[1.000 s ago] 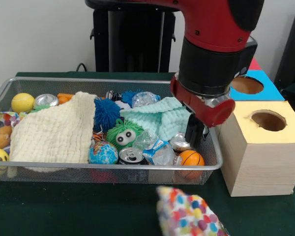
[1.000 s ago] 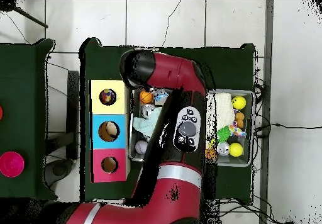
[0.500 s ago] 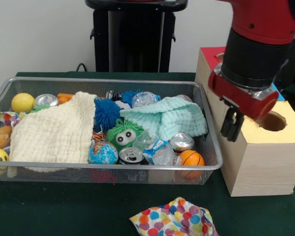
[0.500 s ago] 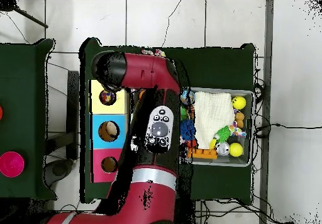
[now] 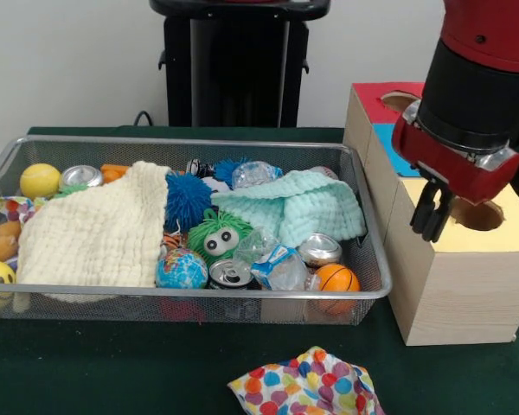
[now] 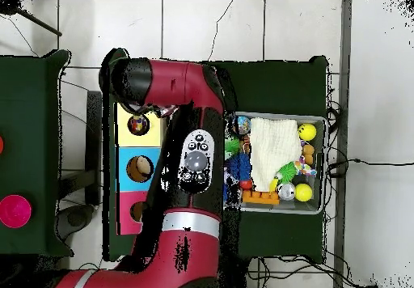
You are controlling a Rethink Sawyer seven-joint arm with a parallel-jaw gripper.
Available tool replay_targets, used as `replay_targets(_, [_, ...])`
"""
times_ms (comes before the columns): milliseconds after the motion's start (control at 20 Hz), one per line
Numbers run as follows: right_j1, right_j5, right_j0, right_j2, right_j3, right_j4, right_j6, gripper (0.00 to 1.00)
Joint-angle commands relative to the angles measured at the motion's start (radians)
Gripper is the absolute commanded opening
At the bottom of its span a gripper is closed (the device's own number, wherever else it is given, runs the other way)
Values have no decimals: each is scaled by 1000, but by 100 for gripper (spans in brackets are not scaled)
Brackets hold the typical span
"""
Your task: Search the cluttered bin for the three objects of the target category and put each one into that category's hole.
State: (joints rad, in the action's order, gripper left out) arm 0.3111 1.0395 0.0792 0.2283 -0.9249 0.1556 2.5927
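Note:
My gripper (image 5: pixel 432 223) hangs over the near end of the wooden box, just left of the hole in its yellow top (image 5: pixel 476 212). Its dark fingers stand close together, and I see nothing between them. The wire bin (image 5: pixel 190 294) holds a cream cloth (image 5: pixel 95 233), a mint cloth (image 5: pixel 294 203), a green fuzzy toy (image 5: pixel 218 238), a blue spiky ball (image 5: pixel 186 199), a globe ball (image 5: pixel 181 270), an orange ball (image 5: pixel 336 278), two cans (image 5: pixel 232 274) (image 5: pixel 320 249) and a crumpled bottle (image 5: pixel 277 259). In the overhead view the arm hides the gripper; a small colourful thing lies in the yellow hole (image 6: pixel 138 124).
A spotted cloth (image 5: pixel 303 387) lies on the table in front of the bin. The box's blue (image 5: pixel 398 160) and red (image 5: pixel 389 93) sections sit behind the yellow one. A yellow ball (image 5: pixel 40 180) and a third can (image 5: pixel 80 176) sit at the bin's far left.
My gripper moved away from over the bin's right end and swung right to the yellow box top. The spotted cloth fell and came to rest on the table in front.

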Motion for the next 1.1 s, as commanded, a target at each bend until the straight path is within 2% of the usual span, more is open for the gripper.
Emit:
replay_targets(50, [-115, 169, -94, -103, 190, -39, -127, 0])
replay_targets(400, [-248, 293, -137, -121, 458, -46, -189, 0])
replay_targets(600, [-304, 318, -150, -125, 547, -43, -213, 0])
replay_targets(750, [-321, 314, -154, -126, 551, -55, -253, 0])
replay_targets(1100, [-309, 181, -133, -129, 421, -58, -216, 0])
